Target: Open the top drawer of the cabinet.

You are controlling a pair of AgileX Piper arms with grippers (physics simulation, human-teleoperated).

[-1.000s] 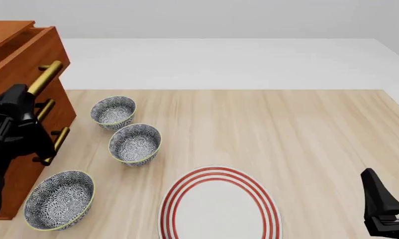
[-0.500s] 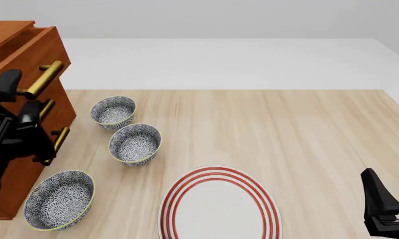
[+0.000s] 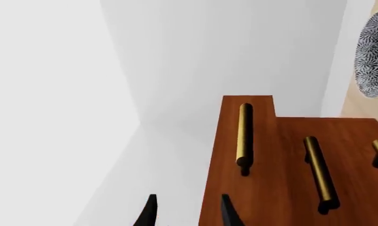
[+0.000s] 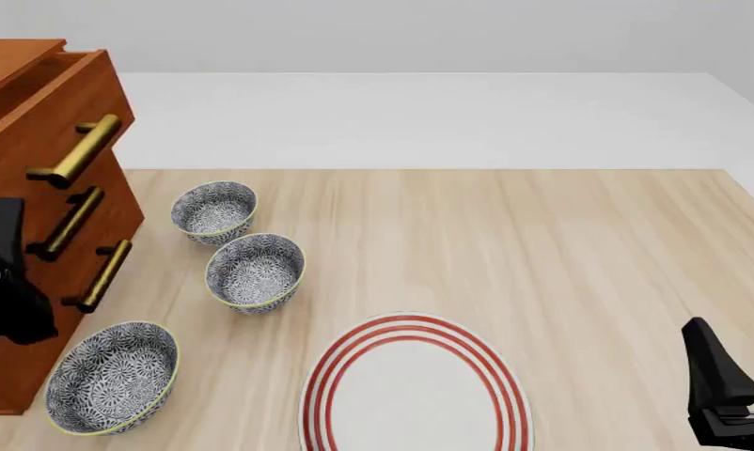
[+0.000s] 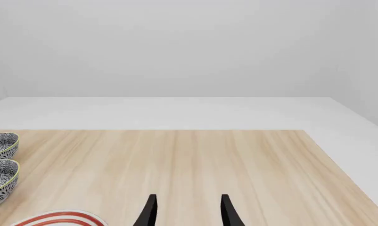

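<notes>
Top drawer pulled out at upper left.
The reddish-brown wooden top drawer (image 4: 54, 113) of the tall wooden cabinet (image 4: 32, 282) was seen protruding; the black left gripper (image 3: 185, 212) was held apart, empty.

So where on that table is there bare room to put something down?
The table is bare to the right of the bowls and beyond the striped plate. It is crowded at the left: three patterned bowls sit close beside the cabinet.

A pale wooden table (image 4: 578, 244) fills the lower part of the front view. Beyond its far edge, a white floor (image 4: 428, 117) meets a plain grey wall (image 4: 390, 33) along the top. The light is even and soft.
</notes>
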